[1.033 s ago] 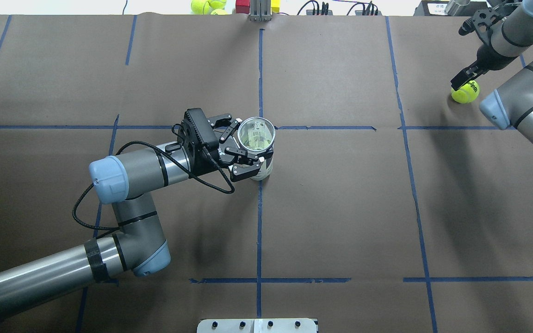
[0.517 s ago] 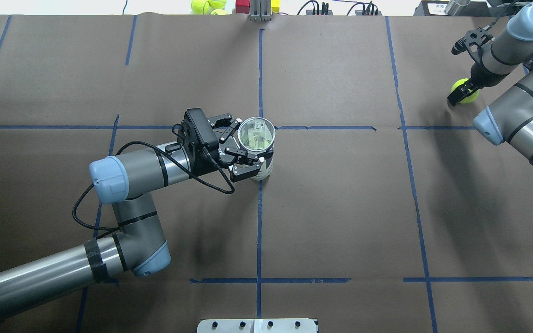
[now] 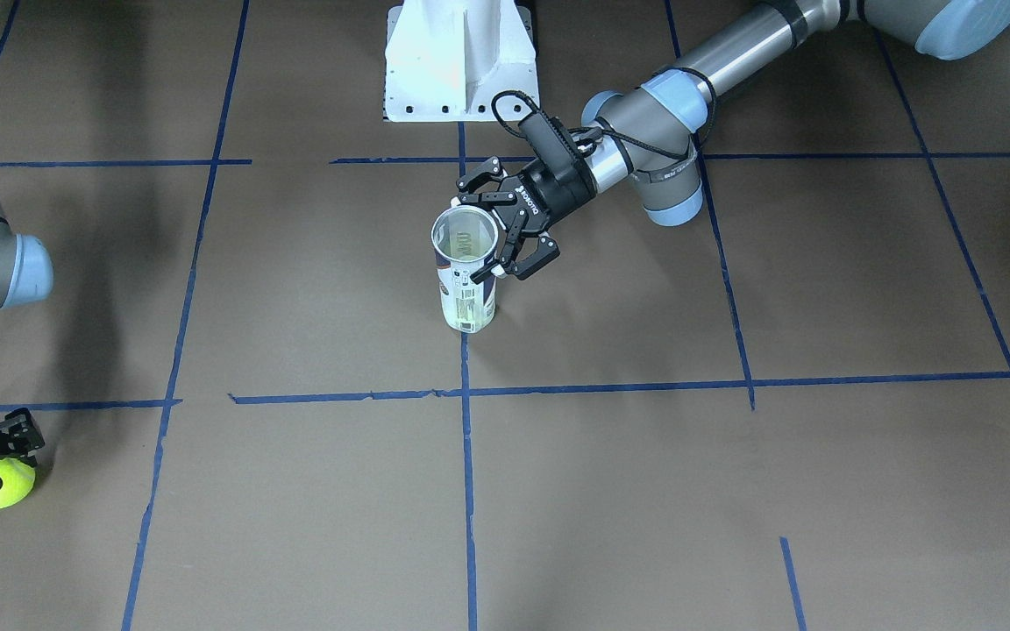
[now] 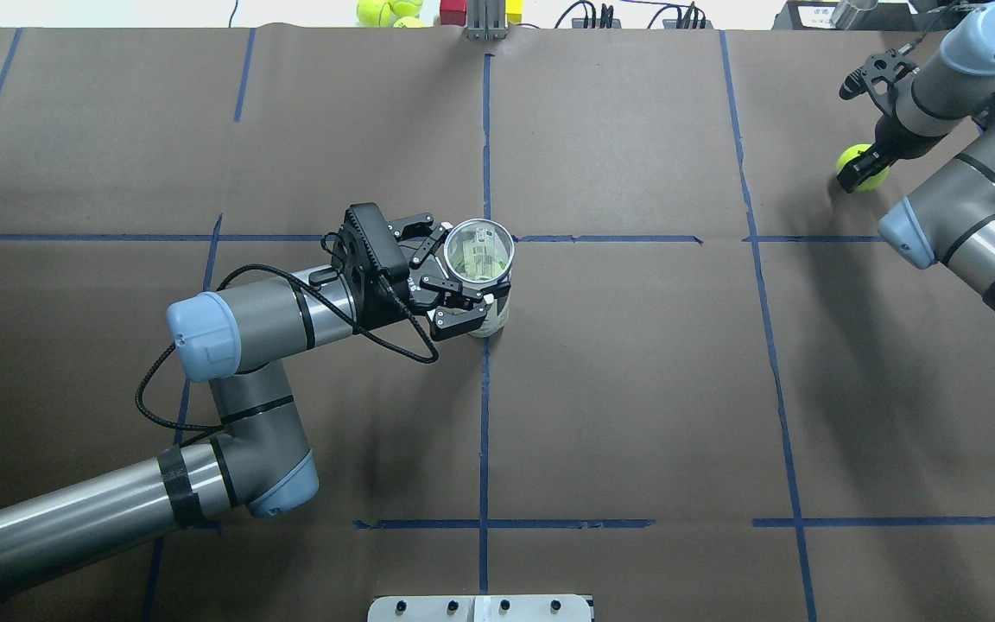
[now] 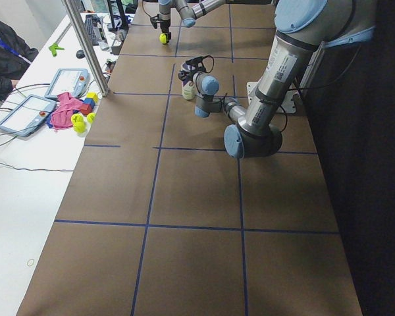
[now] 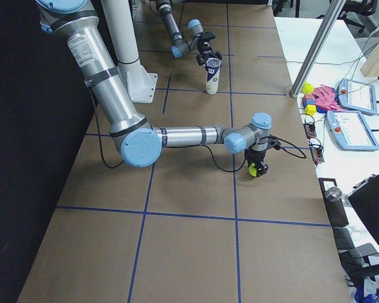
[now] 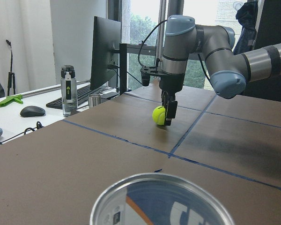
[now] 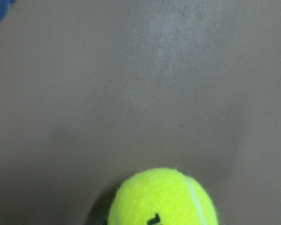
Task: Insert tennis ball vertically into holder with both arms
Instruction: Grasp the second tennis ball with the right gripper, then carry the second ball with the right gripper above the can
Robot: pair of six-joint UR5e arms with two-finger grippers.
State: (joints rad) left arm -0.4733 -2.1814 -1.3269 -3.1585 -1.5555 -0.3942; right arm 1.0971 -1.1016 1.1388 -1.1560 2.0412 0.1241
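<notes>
The holder, a clear tube with a navy-and-white label, stands upright and open-topped at the table's middle; it also shows in the front view and as a rim in the left wrist view. My left gripper is shut on its upper part from the side. A yellow tennis ball is at the far right of the table. My right gripper points down with fingers on both sides of the ball, closing on it at about table height. The ball also shows in the left wrist view and the right wrist view.
A white pedestal base sits at the robot's edge of the table. Spare tennis balls and coloured blocks lie past the far edge. Blue tape lines grid the brown table cover. A side desk holds tablets.
My right wrist has swung upright and come down over the ball; the ball shifted slightly left. The left arm and the holder have not moved.
</notes>
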